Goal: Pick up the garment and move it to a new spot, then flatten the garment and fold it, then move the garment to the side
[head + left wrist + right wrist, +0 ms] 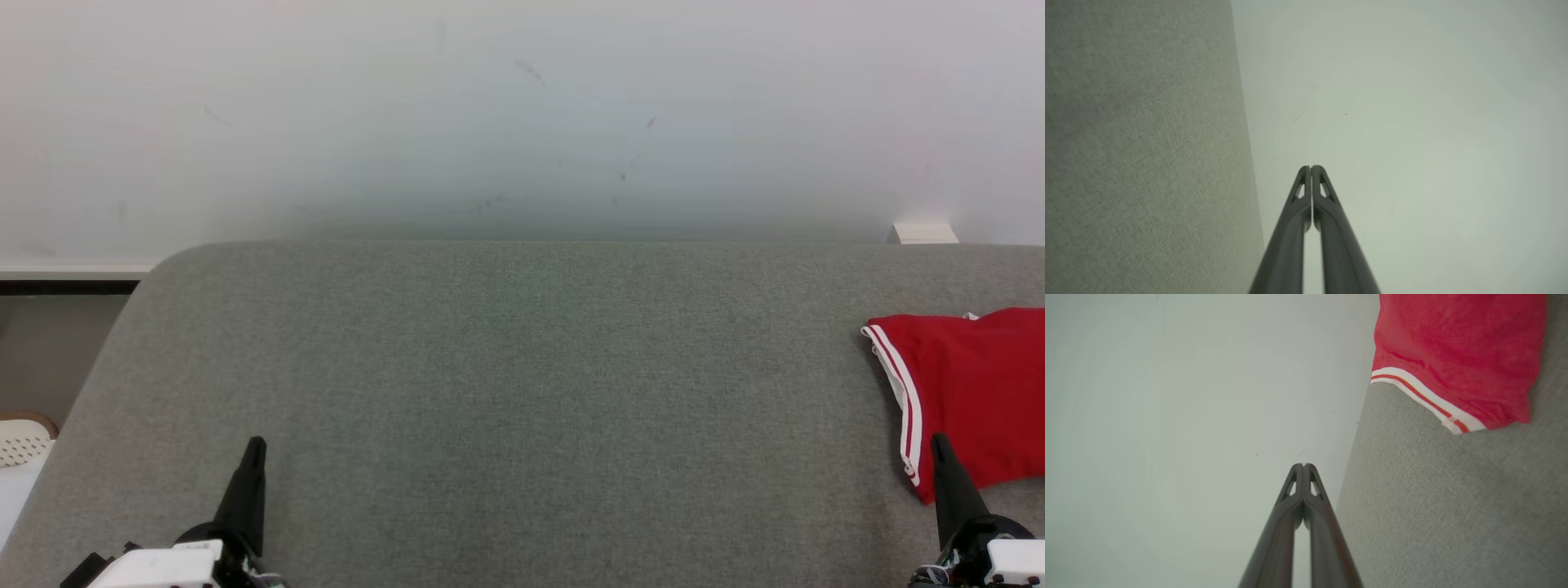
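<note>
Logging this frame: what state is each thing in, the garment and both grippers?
red garment: lying flat at the right end of the grey surface, looks folded, not held, partly cut off by the picture's edge.
left gripper: shut, holding nothing.
right gripper: shut, holding nothing, beside the garment.

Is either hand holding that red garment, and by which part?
Nothing is held. The left hand and the right hand are shut and empty; the red garment lies on the grey surface.
</note>
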